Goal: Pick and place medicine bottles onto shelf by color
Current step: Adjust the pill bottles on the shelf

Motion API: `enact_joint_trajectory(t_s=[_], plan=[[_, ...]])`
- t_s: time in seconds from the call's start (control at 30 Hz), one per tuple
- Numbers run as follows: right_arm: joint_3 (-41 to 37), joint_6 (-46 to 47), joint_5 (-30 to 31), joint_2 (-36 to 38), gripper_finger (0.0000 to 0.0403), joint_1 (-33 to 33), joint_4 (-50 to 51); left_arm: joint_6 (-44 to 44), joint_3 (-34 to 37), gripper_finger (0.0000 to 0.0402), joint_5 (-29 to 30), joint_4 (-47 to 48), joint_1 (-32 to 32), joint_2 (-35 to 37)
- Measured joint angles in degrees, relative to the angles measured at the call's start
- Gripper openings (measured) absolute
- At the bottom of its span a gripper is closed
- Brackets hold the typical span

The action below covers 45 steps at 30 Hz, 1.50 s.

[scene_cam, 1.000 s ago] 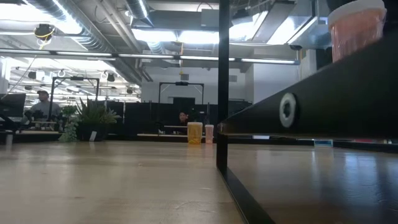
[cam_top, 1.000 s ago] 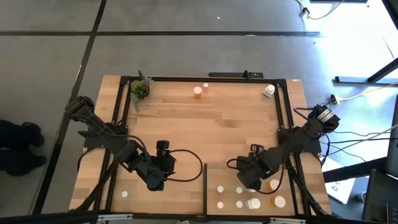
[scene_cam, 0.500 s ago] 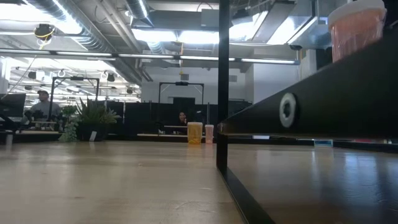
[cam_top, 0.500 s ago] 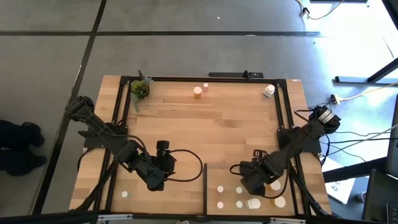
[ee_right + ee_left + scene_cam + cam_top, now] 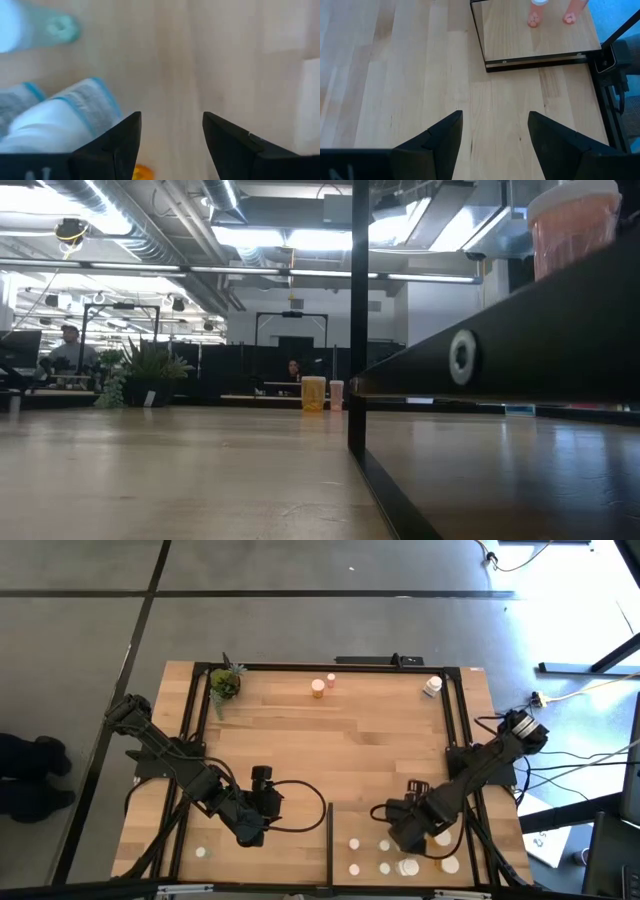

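Right gripper [image 5: 405, 837] hangs low over the near right of the table [image 5: 350, 750], right above the cluster of medicine bottles [image 5: 398, 862] standing on the shelf [image 5: 365, 830]. In its wrist view the two dark fingers [image 5: 117, 142] stand apart with bare wood between them; nothing is held. A white bottle with a blue-edged label [image 5: 55, 117] lies just beside one finger, close but not between the pair, and a sliver of orange [image 5: 141, 172] peeks from under that same finger. What that orange bit belongs to is hard to say, as it is mostly covered.

Left gripper [image 5: 252, 831] sits at the near left, just beside the shelf's thin black strip [image 5: 329, 840]. Its fingers [image 5: 445, 137] are spread too, empty, with plain tabletop between them. Ahead of it in its wrist view lies the shelf corner, where bottles are cut off at the frame edge, their pink bodies [image 5: 533, 21] showing.

Far side of the table: an orange bottle [image 5: 318, 688] and a smaller one [image 5: 331, 680] stand together near the back rail, a white bottle [image 5: 432, 686] in the far right corner, the potted plant [image 5: 224, 683] far left. One small white cap sits near the left front edge.

From the low view, a pink bottle [image 5: 572, 228] looms close and blurred above the black rail, partly cut off; neither gripper shows there.
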State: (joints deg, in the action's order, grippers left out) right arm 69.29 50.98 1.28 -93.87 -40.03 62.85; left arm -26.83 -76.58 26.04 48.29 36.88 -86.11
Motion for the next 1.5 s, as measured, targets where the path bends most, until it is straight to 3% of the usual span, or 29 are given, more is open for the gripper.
enact_joint_trajectory(t_s=[0.3,0.6,0.9,1.17,1.5], plan=[[0.2,7.5,3.6,3.9,0.0213,-0.2,11.1,0.0,0.0,0.0219,0.0,0.0,0.0,0.0],[0.2,10.4,0.1,5.0,0.0213,-2.6,13.4,0.0,0.0,0.0219,0.0,-0.2,0.0,0.0],[0.2,14.8,-1.0,5.0,0.0213,-4.9,13.3,0.5,0.0,0.0219,-0.6,-2.1,0.3,0.0],[-2.3,16.4,-1.9,5.0,0.0213,-5.4,12.2,4.5,0.0,0.0219,-7.5,-7.9,1.1,0.0],[-6.0,16.4,-6.5,4.9,0.0213,-5.4,8.5,6.9,0.0,0.0219,-7.8,-10.3,1.9,0.0]])
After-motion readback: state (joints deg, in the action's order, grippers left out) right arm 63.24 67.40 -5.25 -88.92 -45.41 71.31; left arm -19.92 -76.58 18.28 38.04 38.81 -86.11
